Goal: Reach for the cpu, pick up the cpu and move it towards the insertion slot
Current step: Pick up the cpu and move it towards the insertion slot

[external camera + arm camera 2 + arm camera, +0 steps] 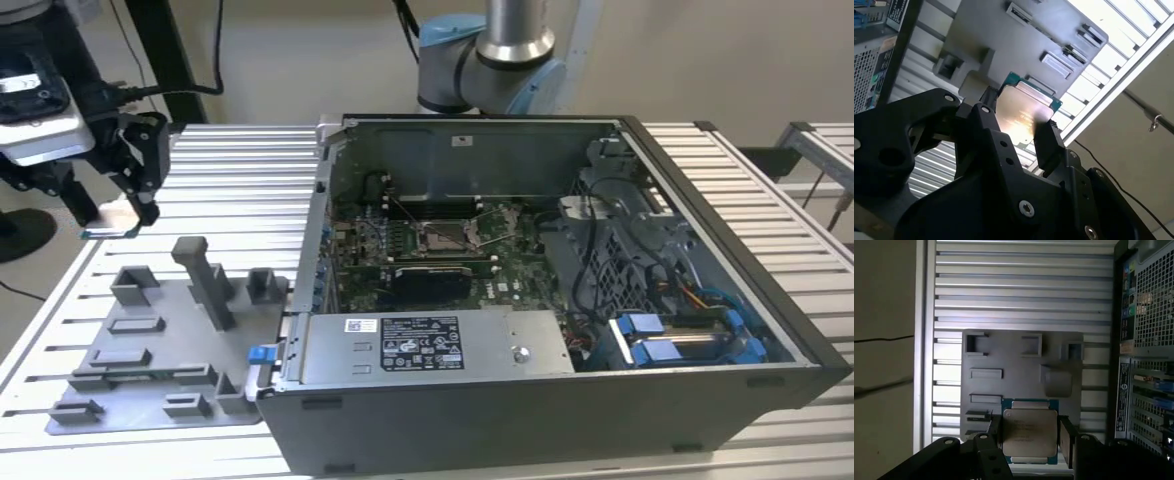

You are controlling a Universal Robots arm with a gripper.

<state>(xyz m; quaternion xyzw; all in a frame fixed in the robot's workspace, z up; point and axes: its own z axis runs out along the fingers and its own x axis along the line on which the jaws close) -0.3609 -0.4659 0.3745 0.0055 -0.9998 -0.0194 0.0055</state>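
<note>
White case label (420, 343), print unreadable

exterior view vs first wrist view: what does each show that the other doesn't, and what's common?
Exterior, not first wrist: the insertion slot inside the open case, and the arm behind it. First wrist, not exterior: the top face of the cpu, silvery with a green rim, held in the gripper. Shared: gripper shut on the cpu, grey fixture plate, slatted table, case.

The cpu (1030, 434) is topped with smooth, glossy silvery metal and edged in green board; the hand (1031, 439) gripping its sides is finished matt black.
</note>
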